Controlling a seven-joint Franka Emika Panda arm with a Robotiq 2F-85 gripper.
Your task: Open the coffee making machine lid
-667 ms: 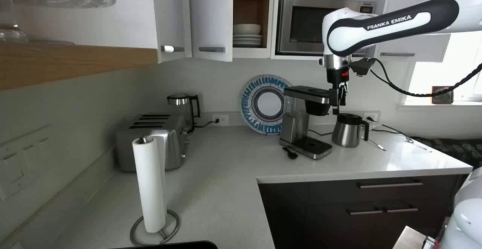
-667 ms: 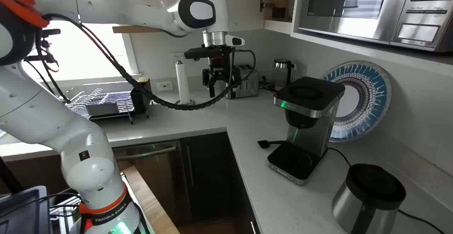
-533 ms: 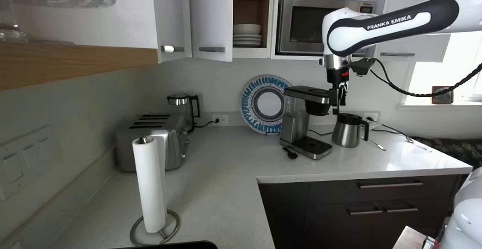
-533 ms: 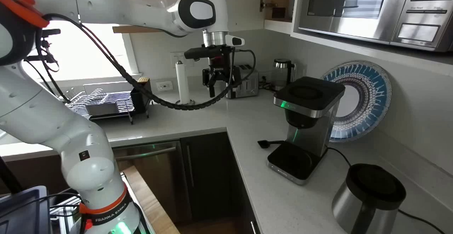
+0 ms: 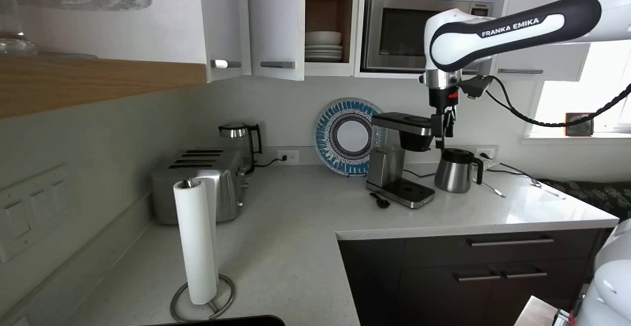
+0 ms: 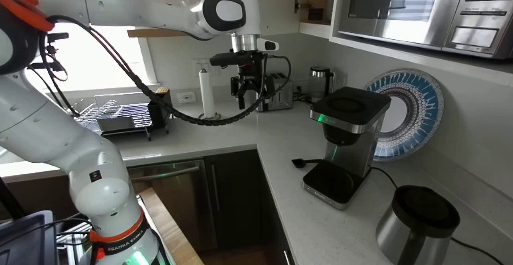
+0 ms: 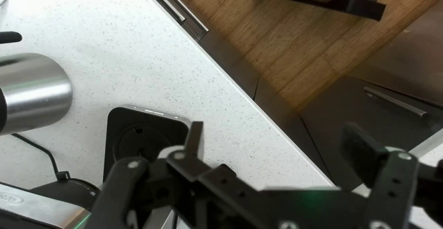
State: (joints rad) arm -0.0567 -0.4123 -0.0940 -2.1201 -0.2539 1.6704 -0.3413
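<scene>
The black and silver coffee making machine stands on the counter in both exterior views point(image 5: 387, 168) point(image 6: 354, 162). Its flat dark lid point(image 6: 346, 101) lies closed on top; it also shows in an exterior view point(image 5: 400, 117). In the wrist view only the machine's base plate point(image 7: 142, 132) and part of its silver top edge point(image 7: 38, 203) show at lower left. My gripper point(image 7: 275, 138) is open, fingers wide apart with nothing between. In an exterior view my gripper point(image 6: 252, 94) hangs apart from the machine, toward the counter's corner; in an exterior view it point(image 5: 441, 133) overlaps the machine's front edge.
A steel carafe point(image 5: 452, 174) with black handle stands beside the machine. A black scoop point(image 6: 306, 162) lies by the base. A patterned round plate point(image 6: 417, 96) leans on the wall behind. The microwave point(image 5: 414, 35) is above. A toaster point(image 5: 227, 193) and paper towel roll point(image 5: 194, 247) stand further along.
The arm and gripper have shifted very slightly to the right in both exterior views. The coffee machine and its lid have not moved.
</scene>
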